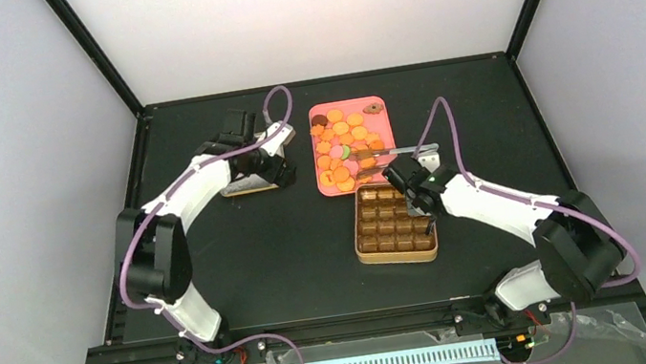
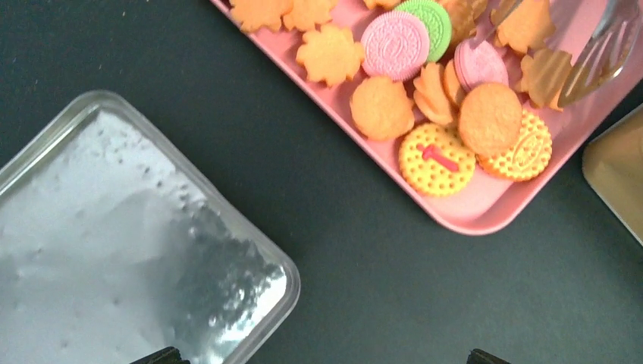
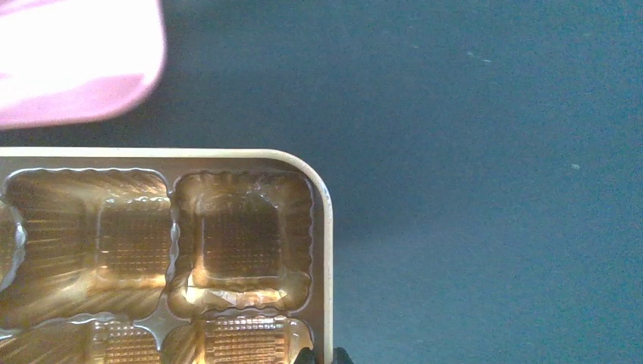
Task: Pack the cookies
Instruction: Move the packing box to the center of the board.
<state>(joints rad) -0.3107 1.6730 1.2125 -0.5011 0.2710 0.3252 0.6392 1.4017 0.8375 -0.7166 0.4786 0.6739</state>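
Top view with both wrist views. The cookies [image 1: 345,150] lie heaped on a pink tray [image 1: 382,120] at the far middle of the table [image 1: 263,258]. Most are orange, with a few pink, green and brown. None is seen in the gold tin [image 3: 327,243], which stands just beside the tray's near right corner; its cups look empty.

The right gripper [image 3: 322,355] hangs over the tin's far right corner with its tips pressed together. Whether they pinch the rim cannot be told. The left gripper [image 2: 322,358] stands wide apart and holds nothing, over the table between a clear box [image 2: 114,250] and the tray's near left edge.

Hazards, as judged:
- A closed gripper this close to the rim may catch it and drag or tip the light tin.
- The cookies overlap, so lifting one may nudge its neighbours over the tray's low rim.
- Metal tongs [image 2: 599,53] rest across the heap at the tray's right side and may be knocked, scattering cookies.
- The left arm may bump the box if it swings toward the tray.

Writing: several cookies carry embossed marks, but none can be read. No label shows on the tin, tray or box.
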